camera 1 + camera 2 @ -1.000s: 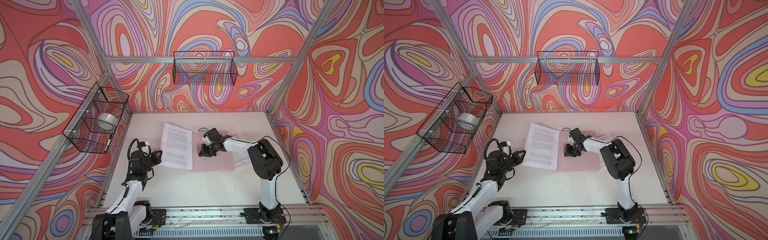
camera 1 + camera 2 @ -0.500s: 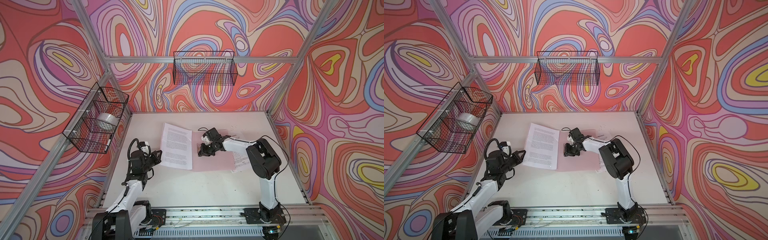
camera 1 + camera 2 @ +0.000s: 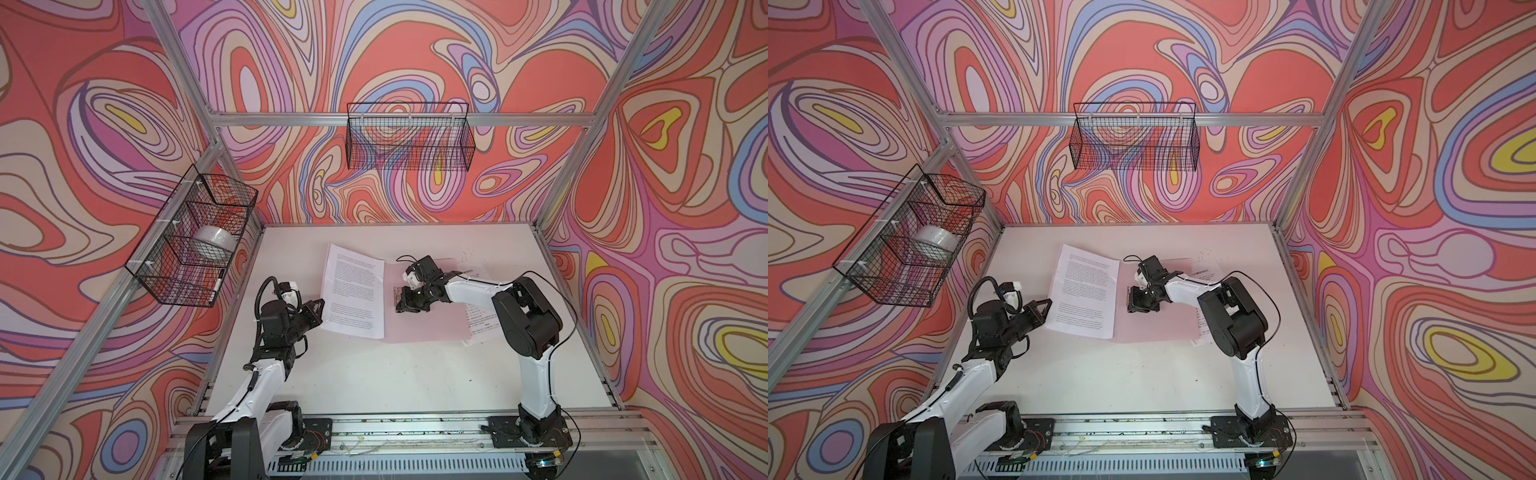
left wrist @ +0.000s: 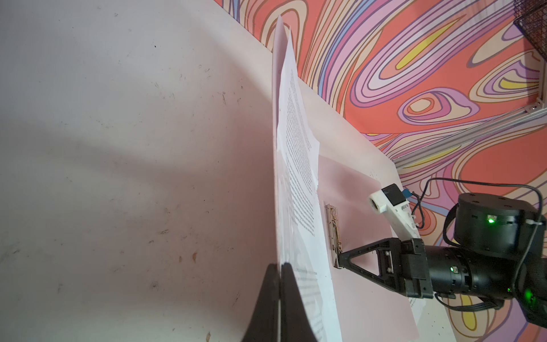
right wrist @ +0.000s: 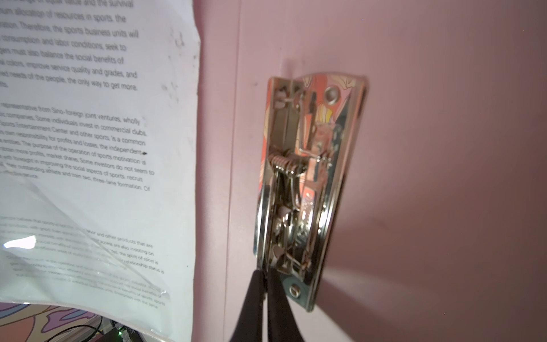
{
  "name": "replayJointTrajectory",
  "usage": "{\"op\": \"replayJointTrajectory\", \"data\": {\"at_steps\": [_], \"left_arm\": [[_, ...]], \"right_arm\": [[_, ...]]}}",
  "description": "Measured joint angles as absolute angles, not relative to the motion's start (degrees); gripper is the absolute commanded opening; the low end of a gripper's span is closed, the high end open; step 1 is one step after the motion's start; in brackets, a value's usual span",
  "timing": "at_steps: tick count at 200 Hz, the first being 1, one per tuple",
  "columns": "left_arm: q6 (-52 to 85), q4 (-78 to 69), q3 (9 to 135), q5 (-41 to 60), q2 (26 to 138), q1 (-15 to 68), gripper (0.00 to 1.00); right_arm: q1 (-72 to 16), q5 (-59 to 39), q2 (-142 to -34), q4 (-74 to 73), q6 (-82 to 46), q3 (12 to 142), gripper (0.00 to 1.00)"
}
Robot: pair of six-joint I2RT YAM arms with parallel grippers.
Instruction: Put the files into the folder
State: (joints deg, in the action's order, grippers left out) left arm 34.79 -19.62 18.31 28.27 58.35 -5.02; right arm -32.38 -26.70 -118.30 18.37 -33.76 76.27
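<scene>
White tabletop (image 3: 395, 374): left tool (image 4: 279, 268) pinches files (image 3: 353, 291) edge; right tool (image 5: 265, 274), arm stretched low, clamps clip (image 5: 307, 183) on folder (image 3: 424, 328).

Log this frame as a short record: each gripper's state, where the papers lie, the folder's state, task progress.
left gripper: shut on the outer edge of the printed sheet, that side raised off the table
right gripper: shut, tips pinching one end of the metal clip
folder: open, right half flat, pink inside facing up
printed sheet: beside the clip, not under it
other sheets: at the folder's right side, partly hidden by the right arm
progress: nothing clipped in yet
</scene>
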Motion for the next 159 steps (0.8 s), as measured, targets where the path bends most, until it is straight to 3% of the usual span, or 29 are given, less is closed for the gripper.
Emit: {"op": "replayJointTrajectory", "data": {"at_steps": [68, 114, 159], "left_arm": [[34.76, -20.93, 18.31, 28.23, 58.30, -5.32, 0.00], [35.44, -23.99, 18.31, 29.36, 59.07, -5.34, 0.00], [35.62, -24.38, 18.31, 29.47, 59.33, -5.37, 0.00]], "right_arm": [[-32.40, -27.14, -120.11, 16.86, -34.11, 77.80, 0.00], [-34.09, -19.38, -123.17, 23.05, -31.64, 83.94, 0.00], [-35.53, -14.48, -121.49, 19.94, -31.22, 81.06, 0.00]]}}
